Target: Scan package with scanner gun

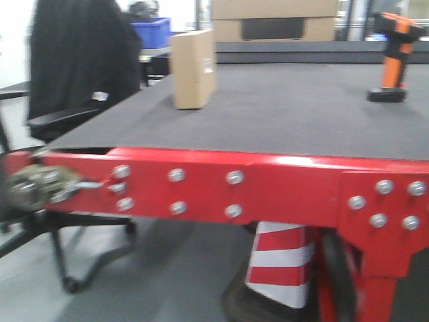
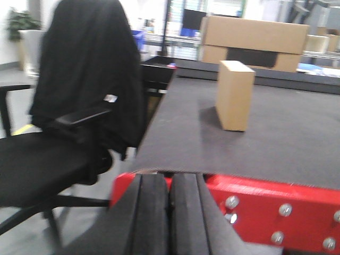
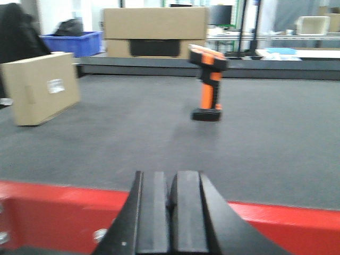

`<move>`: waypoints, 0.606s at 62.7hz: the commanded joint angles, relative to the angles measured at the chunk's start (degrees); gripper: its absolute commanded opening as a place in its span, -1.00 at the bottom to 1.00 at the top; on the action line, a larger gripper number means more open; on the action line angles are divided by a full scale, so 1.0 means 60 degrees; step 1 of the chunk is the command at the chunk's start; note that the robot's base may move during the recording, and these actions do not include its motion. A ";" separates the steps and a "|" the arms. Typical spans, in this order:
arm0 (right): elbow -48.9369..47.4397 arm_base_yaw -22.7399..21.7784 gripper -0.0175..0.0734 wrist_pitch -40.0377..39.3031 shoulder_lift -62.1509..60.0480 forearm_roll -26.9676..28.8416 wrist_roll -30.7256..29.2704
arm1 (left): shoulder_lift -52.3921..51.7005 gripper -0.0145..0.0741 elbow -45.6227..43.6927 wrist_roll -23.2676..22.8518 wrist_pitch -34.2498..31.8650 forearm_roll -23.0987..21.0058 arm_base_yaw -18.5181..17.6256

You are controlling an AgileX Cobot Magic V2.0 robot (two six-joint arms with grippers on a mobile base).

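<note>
The package, a small brown cardboard box with a white barcode label, stands on edge on the grey tabletop; it also shows in the left wrist view and at the left of the right wrist view. The scanner gun, black head with orange handle, stands upright on its base at the far right. My left gripper is shut and empty, low in front of the table's red edge. My right gripper is shut and empty too, well short of the scanner.
The table has a red bolted metal frame. A black office chair with a dark jacket stands at the left. Larger cardboard boxes and a blue bin sit behind. A red-white cone is under the table.
</note>
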 commanded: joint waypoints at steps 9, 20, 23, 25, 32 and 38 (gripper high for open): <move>0.0000 -0.0021 -0.97 -0.0146 -0.0026 0.0015 0.0006 | -0.0033 -0.92 -0.0023 -0.0039 -0.0150 0.0020 -0.0007; 0.0000 -0.0021 -0.97 -0.0146 -0.0026 0.0015 0.0006 | -0.0033 -0.92 -0.0023 -0.0039 -0.0150 0.0020 -0.0007; 0.0000 -0.0021 -0.97 -0.0146 -0.0026 0.0015 0.0006 | -0.0033 -0.92 -0.0023 -0.0039 -0.0150 0.0020 -0.0007; 0.0000 -0.0021 -0.97 -0.0146 -0.0026 0.0015 0.0006 | -0.0033 -0.92 -0.0023 -0.0039 -0.0150 0.0020 -0.0007; 0.0000 -0.0021 -0.97 -0.0146 -0.0026 0.0015 0.0006 | -0.0033 -0.92 -0.0023 -0.0039 -0.0150 0.0020 -0.0007; 0.0000 -0.0021 -0.97 -0.0146 -0.0026 0.0015 0.0006 | -0.0033 -0.92 -0.0023 -0.0039 -0.0150 0.0020 -0.0007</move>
